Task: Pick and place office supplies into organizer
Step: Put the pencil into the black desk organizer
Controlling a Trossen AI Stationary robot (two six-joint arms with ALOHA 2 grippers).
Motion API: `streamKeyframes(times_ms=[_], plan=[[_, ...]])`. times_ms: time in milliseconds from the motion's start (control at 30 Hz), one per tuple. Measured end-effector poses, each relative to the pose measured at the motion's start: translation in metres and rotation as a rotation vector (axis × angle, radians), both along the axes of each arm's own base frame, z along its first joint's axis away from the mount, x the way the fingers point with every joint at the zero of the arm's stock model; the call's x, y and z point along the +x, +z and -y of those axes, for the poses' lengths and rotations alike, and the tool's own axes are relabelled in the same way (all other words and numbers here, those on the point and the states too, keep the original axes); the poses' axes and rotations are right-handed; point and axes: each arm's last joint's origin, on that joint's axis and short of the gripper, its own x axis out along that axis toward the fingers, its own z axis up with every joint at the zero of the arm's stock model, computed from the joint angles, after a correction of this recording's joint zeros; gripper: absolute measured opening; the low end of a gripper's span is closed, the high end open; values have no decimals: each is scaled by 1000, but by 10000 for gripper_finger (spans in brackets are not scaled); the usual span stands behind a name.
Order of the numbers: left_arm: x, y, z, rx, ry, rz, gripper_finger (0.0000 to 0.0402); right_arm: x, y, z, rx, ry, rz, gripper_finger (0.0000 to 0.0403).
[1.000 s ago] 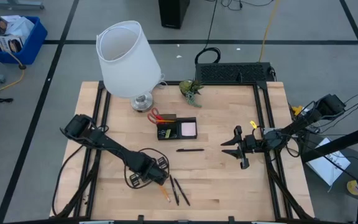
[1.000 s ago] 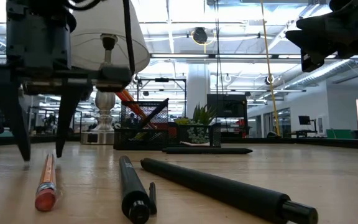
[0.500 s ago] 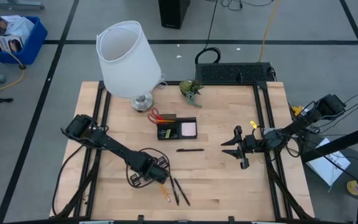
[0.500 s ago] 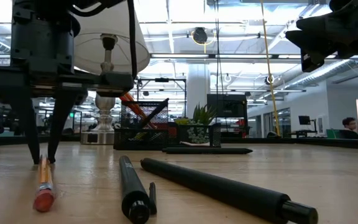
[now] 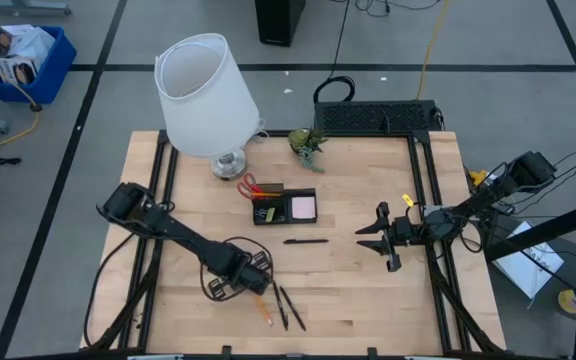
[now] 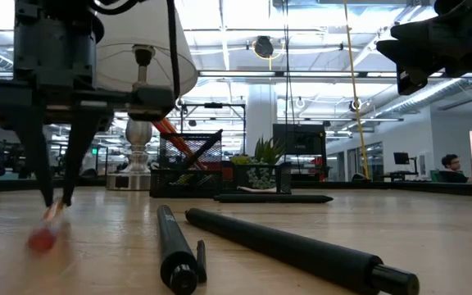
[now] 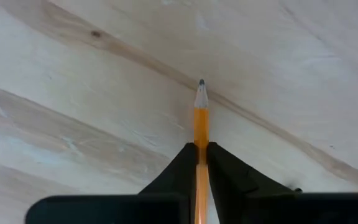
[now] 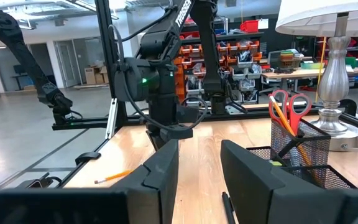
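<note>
Orange pencil (image 7: pixel 201 118) between left tool (image 7: pixel 201 163) fingers

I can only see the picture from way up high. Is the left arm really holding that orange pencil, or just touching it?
Observer: Holding it. The left wrist view shows the left gripper with its fingers shut on the orange pencil, and the sharp tip pokes out ahead.
Operator: Is the other arm holding anything?
Observer: No. In the right wrist view the right gripper is open, with nothing between its fingers.
Operator: Where are the scissors?
Observer: The red-handled scissors stand handles-up in a mesh cup.
</note>
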Motion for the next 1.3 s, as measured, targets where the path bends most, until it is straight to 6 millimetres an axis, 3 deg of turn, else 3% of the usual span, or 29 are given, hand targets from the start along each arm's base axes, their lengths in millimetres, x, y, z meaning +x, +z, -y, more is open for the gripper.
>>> streamKeyframes(times_ms=[367,600,900,1100,1300], plan=[[-3,4,-2,2,-3,-11,2,0,0,0,0,0,0,116],[0,9,-1,21,-24,47,23,0,0,0,0,0,0,116],[7,15,11,-13,-227,192,32,0,0,0,0,0,0,116],[4,40,18,-196,-510,297,33,0,0,0,0,0,0,116],[0,59,26,-90,-742,471,33,0,0,0,-1,0,-2,116]])
